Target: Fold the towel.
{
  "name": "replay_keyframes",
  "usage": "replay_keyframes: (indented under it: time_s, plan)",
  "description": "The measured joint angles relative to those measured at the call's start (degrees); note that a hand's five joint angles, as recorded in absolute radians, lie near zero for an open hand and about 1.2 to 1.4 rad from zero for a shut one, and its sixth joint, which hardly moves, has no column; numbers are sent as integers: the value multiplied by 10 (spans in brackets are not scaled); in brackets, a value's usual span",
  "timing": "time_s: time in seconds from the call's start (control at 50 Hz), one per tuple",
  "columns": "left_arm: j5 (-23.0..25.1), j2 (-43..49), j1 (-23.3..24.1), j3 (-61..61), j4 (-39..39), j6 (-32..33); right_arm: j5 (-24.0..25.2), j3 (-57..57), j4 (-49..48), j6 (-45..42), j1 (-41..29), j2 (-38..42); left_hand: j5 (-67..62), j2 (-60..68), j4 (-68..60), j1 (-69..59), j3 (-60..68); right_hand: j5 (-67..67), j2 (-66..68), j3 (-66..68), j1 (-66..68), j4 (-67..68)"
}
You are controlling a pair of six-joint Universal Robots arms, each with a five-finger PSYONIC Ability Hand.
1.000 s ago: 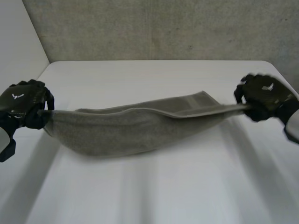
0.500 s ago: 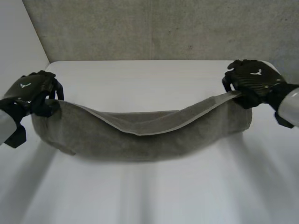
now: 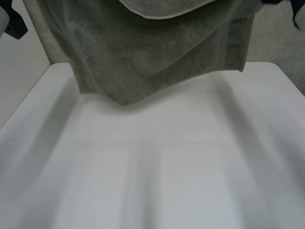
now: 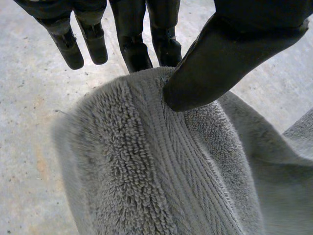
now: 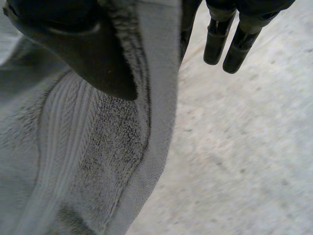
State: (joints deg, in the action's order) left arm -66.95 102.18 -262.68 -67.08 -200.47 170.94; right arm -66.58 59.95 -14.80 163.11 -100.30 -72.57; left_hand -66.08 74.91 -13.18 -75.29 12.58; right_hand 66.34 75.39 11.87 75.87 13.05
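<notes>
The grey towel hangs in the air above the far part of the white table, its lower edge sagging to a point over the table top. My left hand is shut on one top corner of the towel, the thumb pressing the hem against the fingers. At the other top corner, my right hand pinches the towel between thumb and fingers. A fold of the upper edge droops between the two held corners.
A grey concrete wall stands behind the table. The table's left edge runs along a pale side wall. A part of my left arm is seen beside the towel's upper left.
Both hands have risen sharply with the towel. It has gone from sagging low over the table to hanging high, well clear of the surface.
</notes>
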Motion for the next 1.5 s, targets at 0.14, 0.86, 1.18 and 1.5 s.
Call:
replay_keyframes:
  time_s: [0.14, 0.86, 1.18, 1.5]
  plan:
    - [18, -2, -19, -122, -34, -9, 72, 112, 4, 1, 33, -13, 0, 0, 0, 0, 0, 0, 0, 0, 0, 0]
    - [122, -247, -105, -427, 171, 103, 349, 363, 266, -114, 281, -227, 0, 0, 0, 0, 0, 0, 0, 0, 0, 0]
    - [128, -1, -70, -295, 142, 77, 176, 258, 203, -184, 159, -11, 0, 0, 0, 0, 0, 0, 0, 0, 0, 0]
    - [91, 262, -28, -65, 119, 90, 11, 203, 39, -157, 60, 129, 0, 0, 0, 0, 0, 1, 0, 0, 0, 0]
